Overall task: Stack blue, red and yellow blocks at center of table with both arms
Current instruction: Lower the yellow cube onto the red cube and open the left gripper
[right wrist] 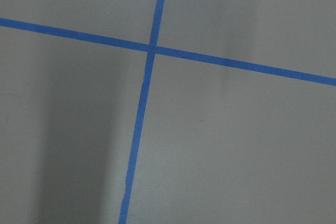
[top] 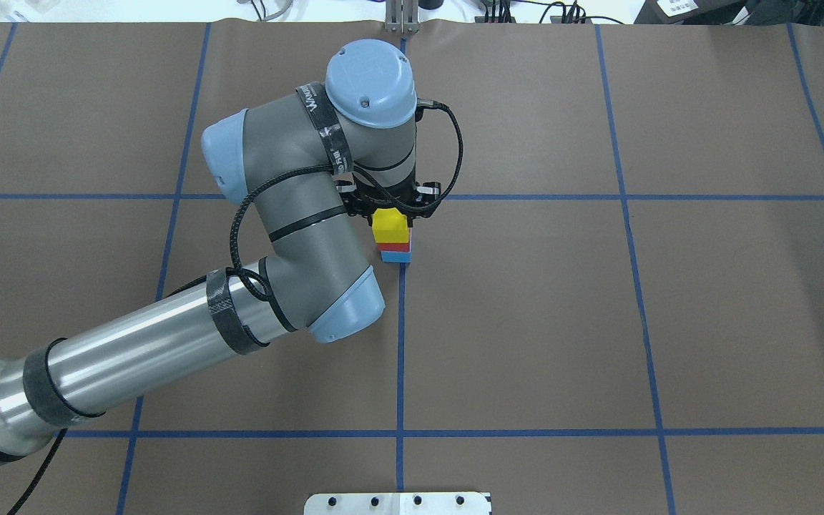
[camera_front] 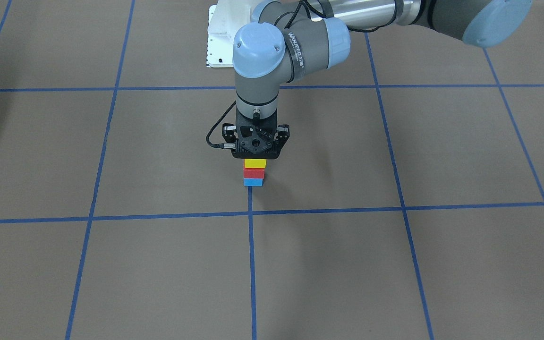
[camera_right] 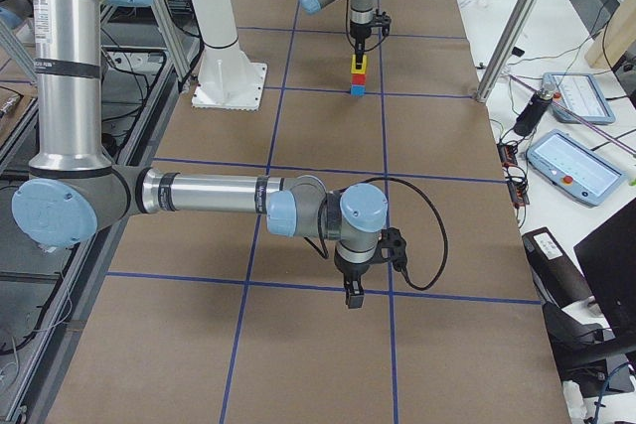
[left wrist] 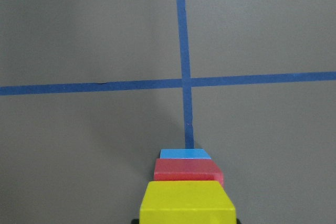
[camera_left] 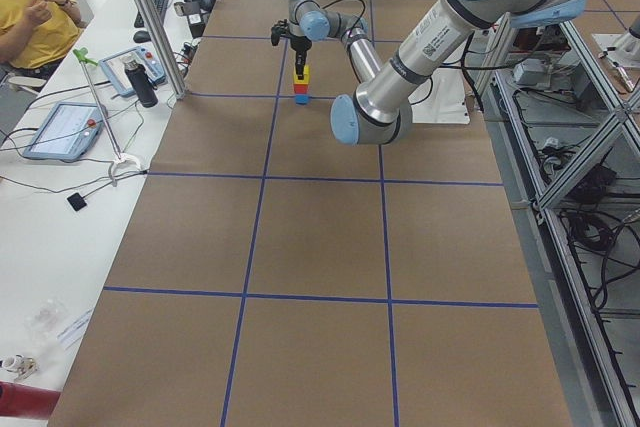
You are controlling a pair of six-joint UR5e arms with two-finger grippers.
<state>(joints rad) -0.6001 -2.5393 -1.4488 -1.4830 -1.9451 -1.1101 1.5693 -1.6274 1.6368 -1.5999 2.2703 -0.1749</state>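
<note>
A yellow block (camera_front: 255, 163) sits on a red block (camera_front: 254, 174), which sits on a blue block (camera_front: 253, 182), next to a blue tape crossing near the table's middle. The stack also shows in the overhead view, with yellow (top: 390, 225) on top. My left gripper (camera_front: 255, 158) points straight down over the stack, its fingers closely flanking the yellow block (left wrist: 186, 203). My right gripper (camera_right: 354, 295) hangs well above bare table far from the stack. It shows only in the exterior right view, so I cannot tell whether it is open or shut.
The white robot base plate (camera_front: 220, 38) lies at the table edge by the robot. Blue tape lines (top: 400, 357) divide the brown table into squares. An operator (camera_left: 30, 7) and tablets (camera_left: 60, 127) are at a side bench beyond the table.
</note>
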